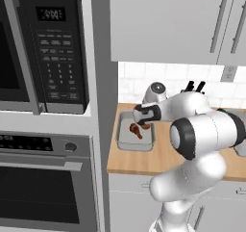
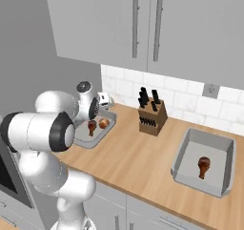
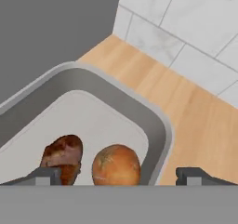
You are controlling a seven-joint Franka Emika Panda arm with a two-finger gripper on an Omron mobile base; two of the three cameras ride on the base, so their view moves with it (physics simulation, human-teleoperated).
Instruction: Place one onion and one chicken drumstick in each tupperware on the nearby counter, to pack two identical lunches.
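Hand view looks down past my fingers (image 3: 45, 175), spread wide with nothing between them, into a corner of the near tupperware (image 3: 158, 125). From the right base view, the counter (image 2: 143, 162) runs long under the wall cabinets (image 2: 143, 24), and a second tupperware (image 2: 224, 164) sits well apart at its far end with a drumstick (image 2: 204, 166) inside. In the tray below me, an onion (image 3: 116, 165) lies just beside another drumstick (image 3: 62, 155).

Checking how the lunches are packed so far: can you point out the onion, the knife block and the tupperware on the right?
onion (image 3: 116, 165), hand view, middle of its skin.
knife block (image 2: 152, 118), right base view, wooden front face.
right tupperware (image 2: 228, 169), right base view, right wall.
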